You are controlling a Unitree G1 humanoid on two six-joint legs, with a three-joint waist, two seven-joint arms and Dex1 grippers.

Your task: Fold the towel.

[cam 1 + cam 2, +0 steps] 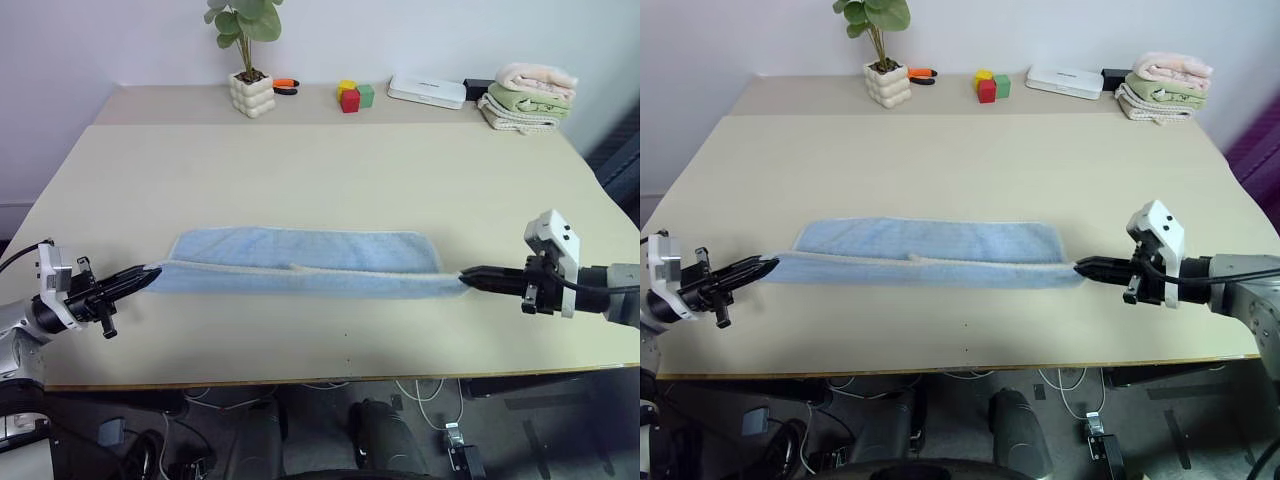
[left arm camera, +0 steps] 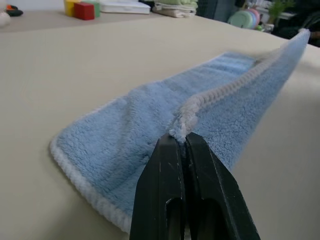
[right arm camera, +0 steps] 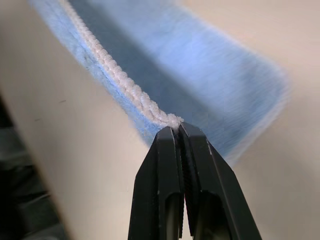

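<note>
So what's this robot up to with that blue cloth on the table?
It is folding a light blue towel on the tan table. The left gripper is shut on one end of the towel's hem and the right gripper is shut on the other, so the near edge is stretched between them, lifted a little, while the rest lies flat behind it. At the table's far edge are a potted plant, colored blocks and a stack of folded towels.

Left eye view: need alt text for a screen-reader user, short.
A light blue towel lies stretched across a beige table, its near hem pinched at each end by the left tool and the right tool, both shut on it. Along the far edge stand a potted plant, coloured blocks, a white box and stacked folded towels.
</note>
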